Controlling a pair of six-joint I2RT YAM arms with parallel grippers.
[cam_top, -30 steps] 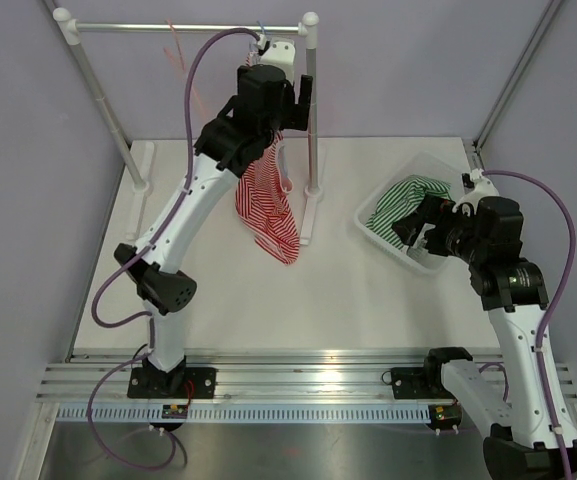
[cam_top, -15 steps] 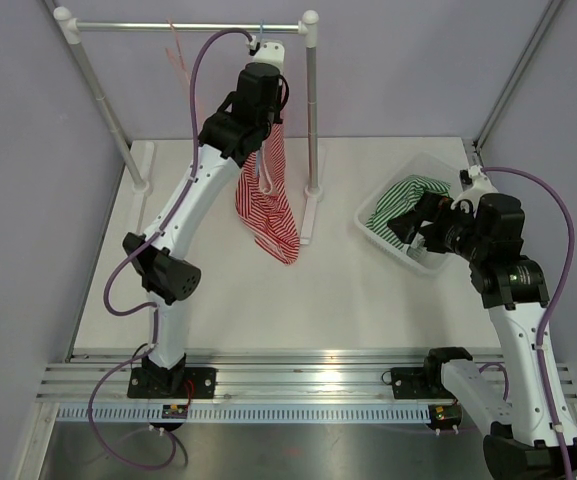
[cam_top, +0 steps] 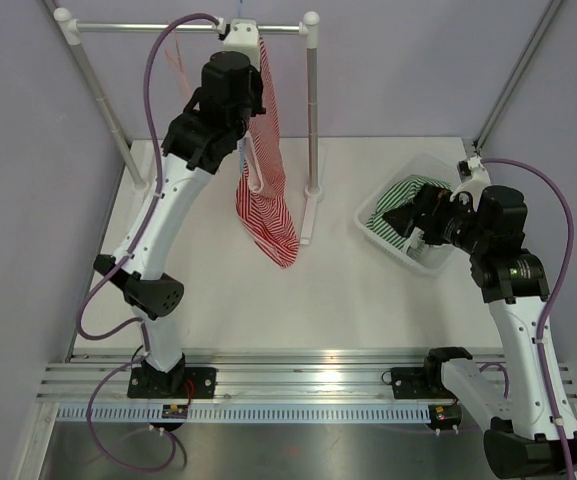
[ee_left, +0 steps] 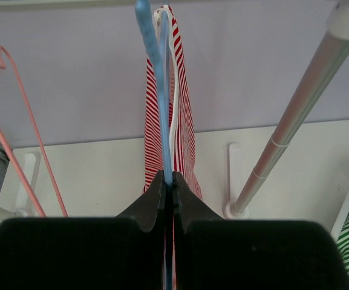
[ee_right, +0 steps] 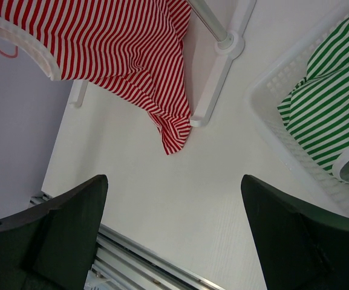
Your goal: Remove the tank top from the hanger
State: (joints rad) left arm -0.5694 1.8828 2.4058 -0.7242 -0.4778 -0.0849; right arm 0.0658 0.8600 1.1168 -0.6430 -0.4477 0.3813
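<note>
A red-and-white striped tank top (cam_top: 266, 200) hangs on a blue hanger (ee_left: 156, 90) just under the rail (cam_top: 138, 27), and its lower end reaches the table. High at the rail, my left gripper (cam_top: 240, 45) is shut on the hanger's blue wire, which runs straight between the closed jaws (ee_left: 168, 181). The tank top (ee_left: 185, 121) drapes just behind the wire. My right gripper (cam_top: 408, 222) hovers open over the basket at the right. Nothing lies between its fingers (ee_right: 174, 199), and the tank top (ee_right: 101, 42) shows far ahead of them.
An empty pink hanger (ee_left: 11, 121) hangs on the rail left of the blue one. The rack's right post (cam_top: 311, 110) stands close beside the tank top. A white basket (cam_top: 423, 262) holds a green-striped garment (cam_top: 408, 195).
My left gripper has closed on the blue hanger and moved up and left along the rail, pulling the tank top higher. The right gripper has shifted slightly and stays open.
</note>
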